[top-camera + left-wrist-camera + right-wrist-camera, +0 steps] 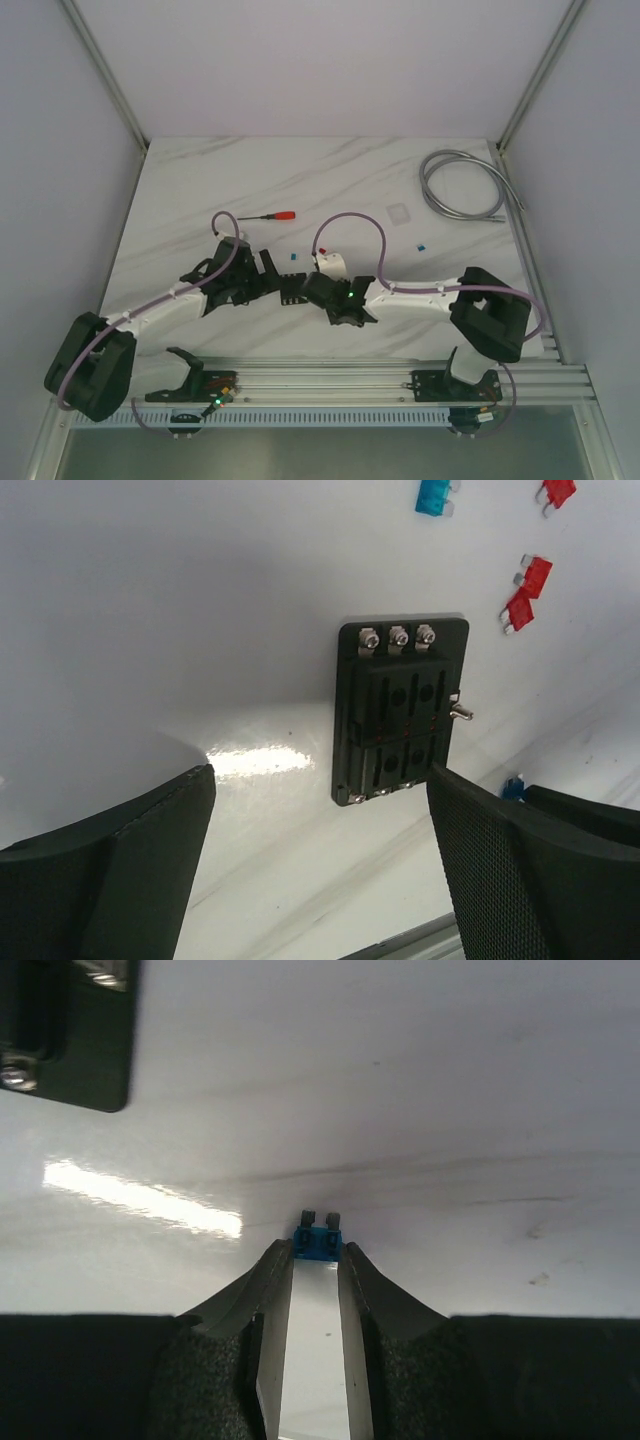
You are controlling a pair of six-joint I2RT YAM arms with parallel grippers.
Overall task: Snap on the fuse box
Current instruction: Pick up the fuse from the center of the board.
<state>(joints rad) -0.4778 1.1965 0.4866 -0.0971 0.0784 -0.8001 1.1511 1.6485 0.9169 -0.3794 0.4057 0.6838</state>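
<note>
Visible from overhead, the fuse box (400, 712) lies before the wide-open left gripper (320, 780), red fuses (528, 590) beyond; the right gripper (317, 1260) pinches a blue fuse (318, 1243).

Overhead view from behind, wrist views close above table (150, 600), both sharing fuse box (400, 715)

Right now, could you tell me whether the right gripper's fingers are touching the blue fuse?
Touching. The right wrist view shows the blue fuse pinched between the fingers of the right gripper, no gap either side.

Black fuse box (400, 712) flat on table
</note>
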